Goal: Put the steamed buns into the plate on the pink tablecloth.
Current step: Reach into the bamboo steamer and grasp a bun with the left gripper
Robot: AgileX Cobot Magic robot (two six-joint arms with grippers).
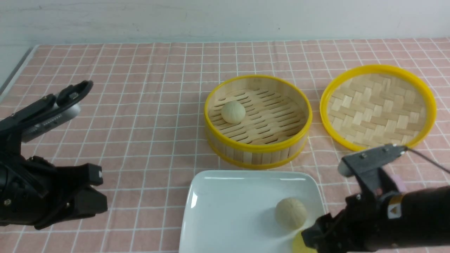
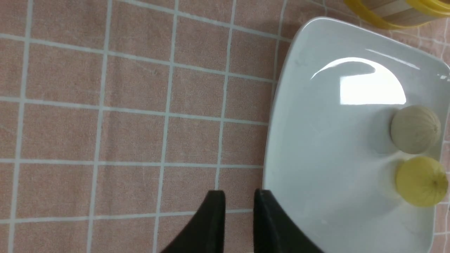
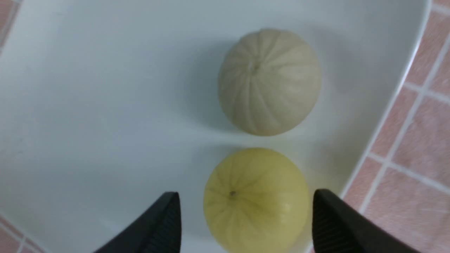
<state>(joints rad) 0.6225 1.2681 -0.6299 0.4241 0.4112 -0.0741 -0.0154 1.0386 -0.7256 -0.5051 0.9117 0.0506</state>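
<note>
We see the pink tablecloth (image 1: 140,105) with its grid of thin white lines; it covers all the surface where the things stand. On the cloth, at the near edge and about in the middle, lies the white square plate (image 1: 225,211). To the right, further back, the round woven lid (image 1: 378,105) with a yellow rim lies flat, and we look into its woven inside. Behind the plate, just beside its far rim, stands the round bamboo basket (image 1: 258,149), also with a yellow rim and with a slatted floor. The basket and the lid are close but apart.

The left gripper (image 2: 239,196) hangs above the cloth to the left of the plate, its tip well short of the plate's left rim. Its fingers (image 2: 211,218) stand a little apart, with a narrow gap, and nothing is between them. The right gripper (image 3: 246,198) is low over the near right corner of the plate. Its fingers (image 3: 165,225) are spread wide, one on each side of the yellow bun (image 3: 256,200), and they do not pinch it; the bun rests on the plate.

Just behind the yellow bun, near it but not touching, the pale bun (image 1: 290,213) sits on the plate too. A second pale bun (image 1: 233,111) lies inside the basket, on the left part of its floor.
</note>
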